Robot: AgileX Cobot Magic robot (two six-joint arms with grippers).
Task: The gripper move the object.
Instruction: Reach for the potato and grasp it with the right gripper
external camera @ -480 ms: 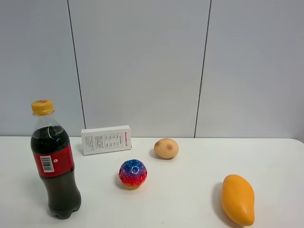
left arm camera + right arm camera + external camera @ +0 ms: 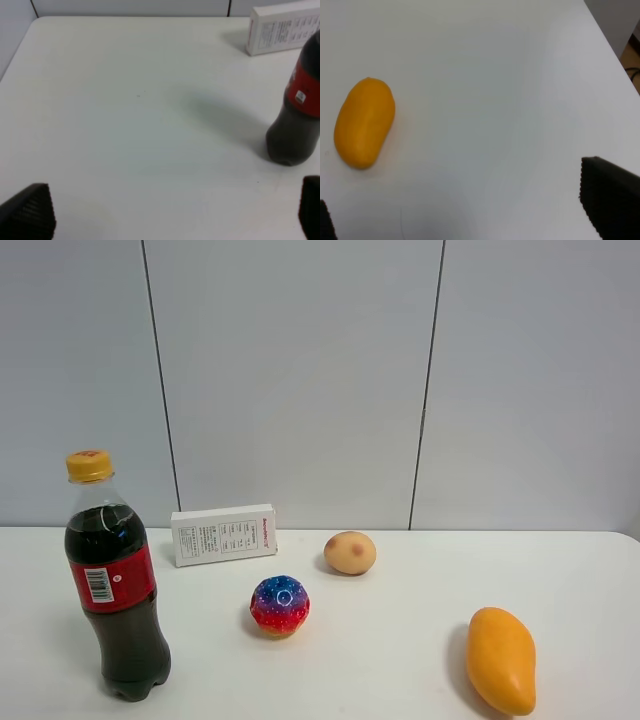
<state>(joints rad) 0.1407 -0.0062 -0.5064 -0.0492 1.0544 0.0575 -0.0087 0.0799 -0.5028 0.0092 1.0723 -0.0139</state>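
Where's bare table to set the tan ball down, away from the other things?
Widest: back right, between the tan ball, the mango and the table edge. Also front middle, between the speckled ball and mango, and left of the cola bottle. Crowded: white box, speckled ball and tan ball cluster.

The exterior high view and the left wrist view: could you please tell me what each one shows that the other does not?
Only the exterior high view shows the potato, the blue-and-red speckled ball and the mango. Only the left wrist view shows the left gripper, its black fingertips wide apart at the frame's edges. Both show the cola bottle, the white box and the white table.
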